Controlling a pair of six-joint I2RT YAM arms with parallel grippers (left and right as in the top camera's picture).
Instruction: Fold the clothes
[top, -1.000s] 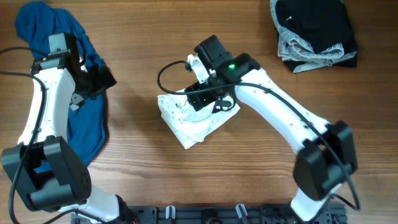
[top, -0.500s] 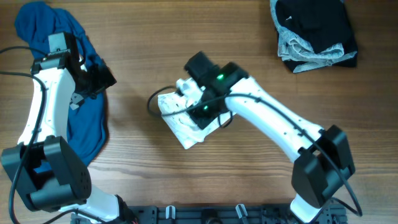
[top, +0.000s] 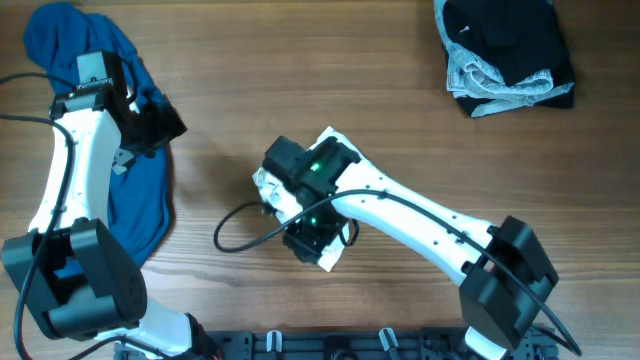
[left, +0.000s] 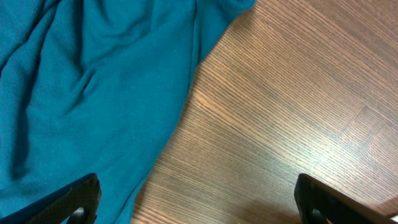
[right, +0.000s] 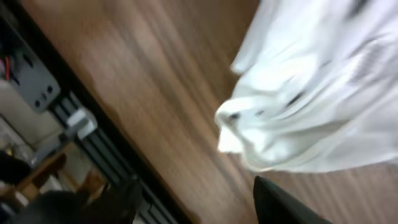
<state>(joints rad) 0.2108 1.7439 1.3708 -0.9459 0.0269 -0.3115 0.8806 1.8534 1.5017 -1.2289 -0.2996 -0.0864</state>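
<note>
A folded white garment (top: 268, 188) lies at the table's middle, mostly hidden under my right arm; in the blurred right wrist view (right: 311, 106) it fills the upper right. My right gripper (top: 312, 238) hovers over its near edge, open and empty (right: 199, 205). A blue garment (top: 140, 190) lies spread at the left; in the left wrist view (left: 81, 93) it covers the left half. My left gripper (top: 160, 128) is open over the blue cloth's right edge (left: 196, 202), holding nothing.
A folded pile of black and grey clothes (top: 505, 50) sits at the back right. A black rail (top: 350, 345) runs along the table's front edge. A black cable (top: 235, 235) loops from the right arm over the wood.
My right arm has swung toward the front left across the white garment, its gripper now over the garment's near edge. The left arm has not moved.
</note>
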